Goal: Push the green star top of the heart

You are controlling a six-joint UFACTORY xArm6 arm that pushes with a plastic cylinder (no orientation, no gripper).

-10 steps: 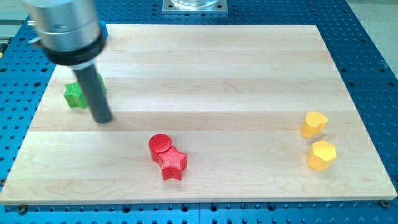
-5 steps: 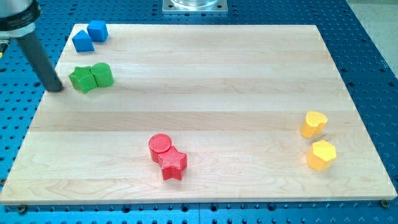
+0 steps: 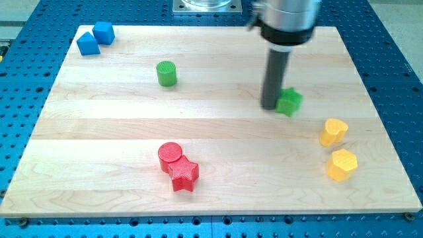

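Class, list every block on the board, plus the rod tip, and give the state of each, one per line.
green star: flat, touching my tip, up-left of the heart
my tip: on the board, against the star's left side
yellow heart: flat, alone
yellow hexagon: flat, below the heart
green cylinder: upright, alone
red cylinder: touching red star
blue blocks: touching, top-left corner

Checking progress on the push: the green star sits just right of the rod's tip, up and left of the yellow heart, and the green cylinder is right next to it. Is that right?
Not quite. The green cylinder is not beside the green star; the camera view shows it far off toward the view's left. The rest holds: the star sits just right of my tip, up and left of the yellow heart.
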